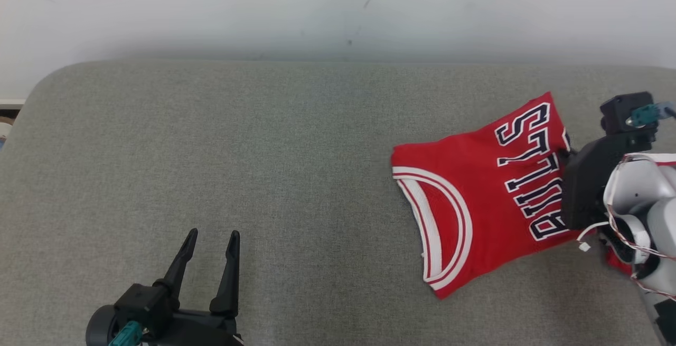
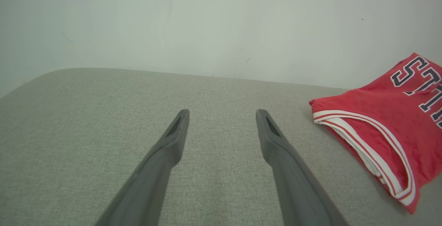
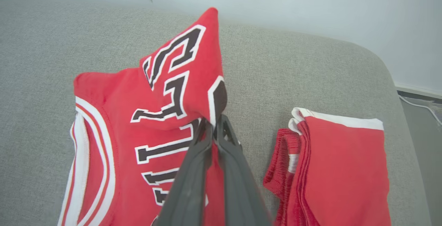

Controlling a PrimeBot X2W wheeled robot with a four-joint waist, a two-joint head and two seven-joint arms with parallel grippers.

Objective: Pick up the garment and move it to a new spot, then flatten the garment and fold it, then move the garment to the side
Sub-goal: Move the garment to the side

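Right gripper point(image 3: 215, 122) is pinched shut on an edge of the folded red Bulls jersey point(image 1: 475, 161), low at the grey cushion's point(image 1: 264, 150) right end beside a second folded red garment point(image 3: 345, 170). You seem past folding, into the final sideways move. Left gripper point(image 1: 214, 234) hangs open, well apart

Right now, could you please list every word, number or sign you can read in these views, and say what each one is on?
"BULLS": on the red jersey, black letters edged in white, running sideways in the head view.
A black, white-edged shape at the jersey's lifted fold, in the right wrist view: cut off by the fold, not readable.
The folded red cloth beside the jersey: no text visible.
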